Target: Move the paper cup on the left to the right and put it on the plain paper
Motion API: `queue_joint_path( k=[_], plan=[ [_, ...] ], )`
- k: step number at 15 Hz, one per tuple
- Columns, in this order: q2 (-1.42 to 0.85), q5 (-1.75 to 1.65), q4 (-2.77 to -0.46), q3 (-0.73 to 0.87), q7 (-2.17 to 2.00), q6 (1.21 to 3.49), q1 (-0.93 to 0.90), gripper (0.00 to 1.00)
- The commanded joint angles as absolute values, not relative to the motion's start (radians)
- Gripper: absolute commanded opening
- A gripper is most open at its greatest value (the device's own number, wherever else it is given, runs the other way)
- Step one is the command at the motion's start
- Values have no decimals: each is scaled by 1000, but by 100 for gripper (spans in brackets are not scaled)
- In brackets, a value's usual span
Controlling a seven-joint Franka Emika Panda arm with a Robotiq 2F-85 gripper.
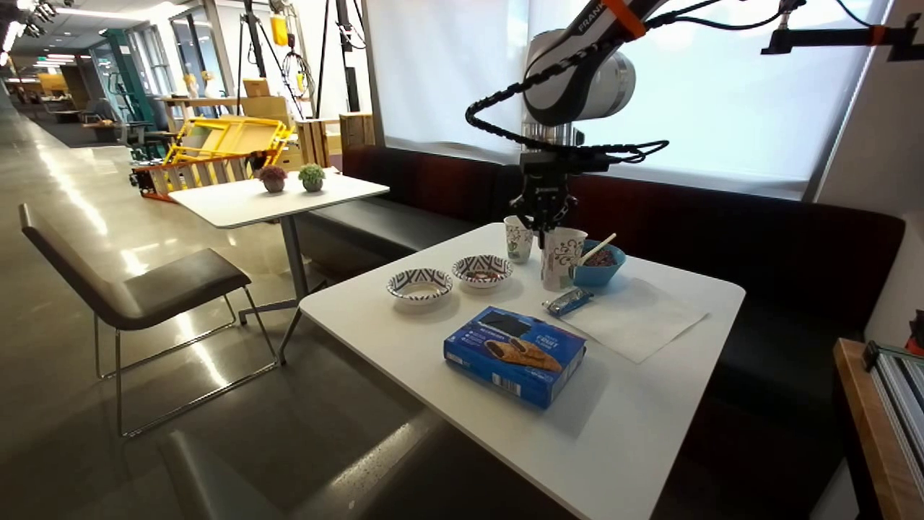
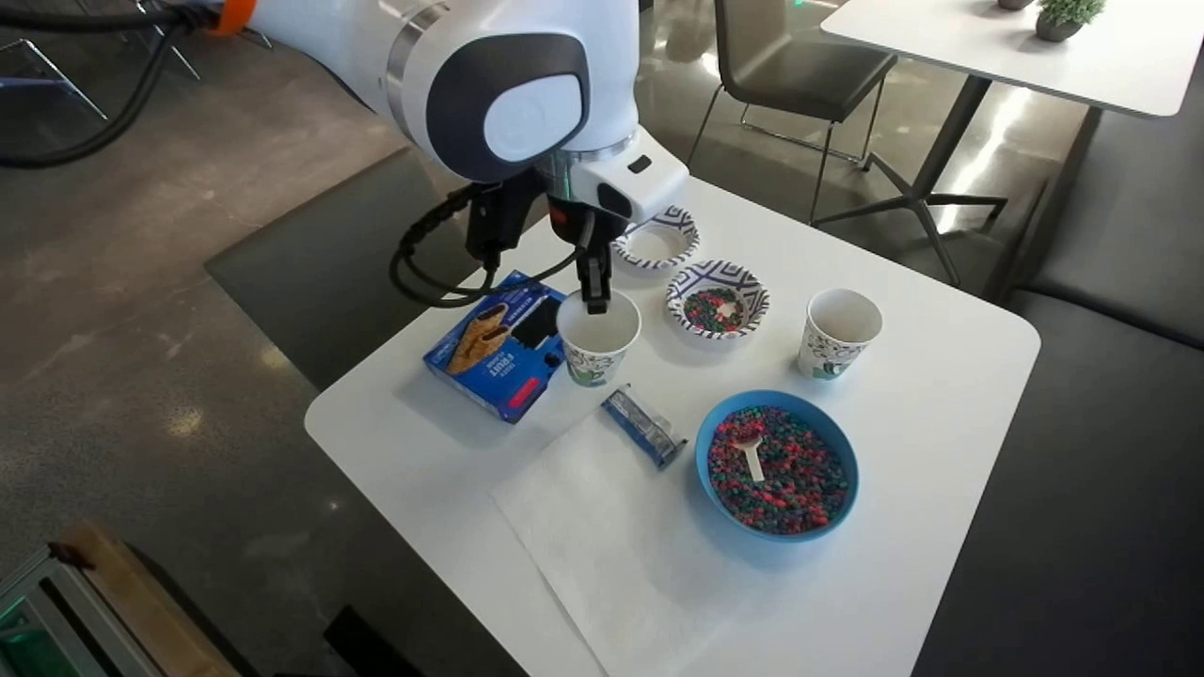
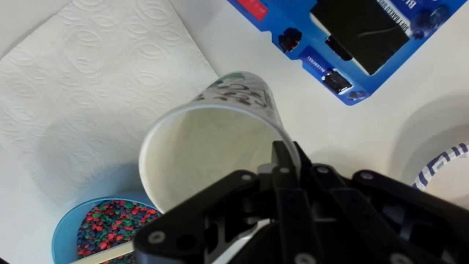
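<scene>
My gripper is shut on the rim of a whitish patterned paper cup; the wrist view shows the fingertips [image 3: 288,146], one inside the cup [image 3: 220,146] and one outside. In both exterior views the gripper [image 1: 541,235] [image 2: 596,299] is at the cup's rim, and the cup [image 1: 561,261] [image 2: 596,355] is nearly upright. It appears slightly off the table, though its height is hard to judge. The plain paper [image 1: 642,321] lies flat on the table beside it, with a faint embossed pattern in the wrist view [image 3: 110,55]. It also shows in an exterior view [image 2: 611,545].
A similar cup [image 1: 517,242] [image 2: 835,334] stands near the back. A blue bowl [image 1: 595,274] of coloured bits with a spoon is beside the paper. A wrapped bar [image 1: 569,302] lies at the paper's corner. A blue box [image 1: 516,354] and two patterned bowls [image 1: 420,297] [image 1: 462,280] are nearby.
</scene>
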State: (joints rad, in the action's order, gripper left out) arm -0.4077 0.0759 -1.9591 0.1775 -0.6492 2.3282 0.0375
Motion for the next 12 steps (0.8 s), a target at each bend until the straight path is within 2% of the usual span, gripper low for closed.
queue_joint_path(
  k=[1,12],
  plan=[
    [-407,77,-1958,176,-649,2326,37,1],
    [-419,84,-2107,230,-497,2455,125,1]
  ],
)
